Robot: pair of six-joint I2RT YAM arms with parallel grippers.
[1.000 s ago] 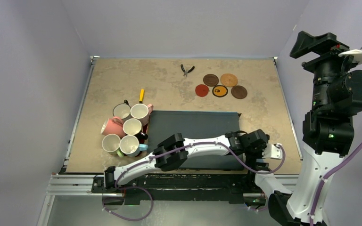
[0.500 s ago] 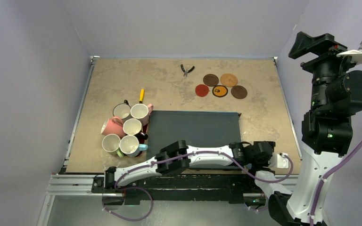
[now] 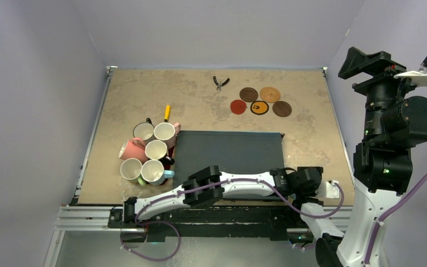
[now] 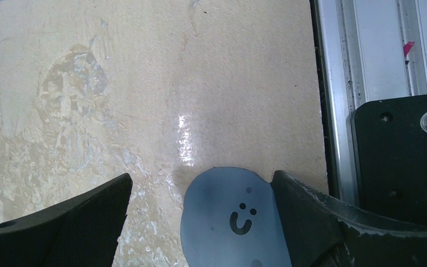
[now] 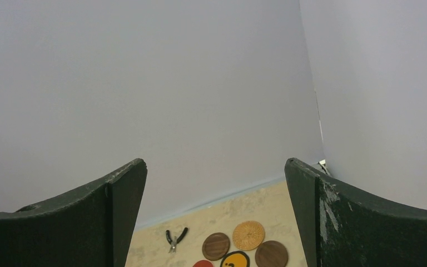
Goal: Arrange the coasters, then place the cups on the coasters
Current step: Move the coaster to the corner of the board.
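Left hand (image 4: 200, 186) is down at the near right corner of the bench (image 4: 144, 83). It is spread wide and empty, straddling the grey-blue coaster (image 4: 231, 217) lying flat there; grasping it looks like the next step.

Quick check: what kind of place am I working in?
Probably a lab test cell, not a home: plain walls box in a worn tabletop on aluminium rails, with pliers near the coasters.

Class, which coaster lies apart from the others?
The grey-blue coaster with the smiley face. It lies alone by the open left gripper, while the other five coasters sit clustered together far from it.
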